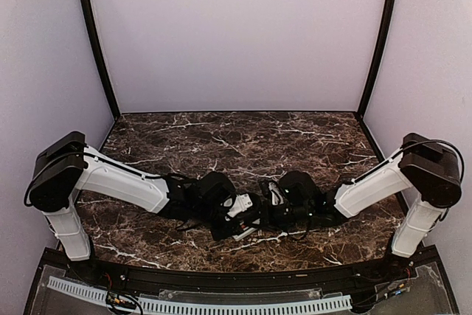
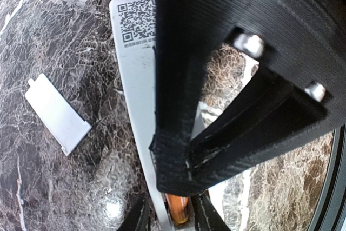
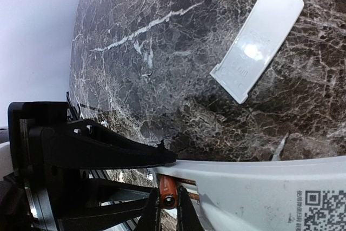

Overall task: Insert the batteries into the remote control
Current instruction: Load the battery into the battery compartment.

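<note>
The remote control [image 2: 135,74] lies label side up on the marble, low in the top view [image 1: 247,232], with both grippers meeting over its end. An orange battery [image 3: 169,190] sits in the open compartment at that end. My right gripper [image 3: 170,215] is shut on the battery's tip, and its black fingers [image 2: 173,155] hide most of the compartment in the left wrist view. My left gripper [image 2: 173,217] straddles the same end with the battery [image 2: 177,212] between its fingers. A thin dark gap shows beside its left finger. The grippers nearly touch: left [image 1: 247,215], right [image 1: 267,210].
The small flat white cover [image 2: 57,113] lies loose on the marble a short way from the remote [image 3: 270,187], and it also shows in the right wrist view [image 3: 258,44]. The table's front edge [image 1: 236,271] runs just in front of the grippers. Pale walls enclose the other three sides.
</note>
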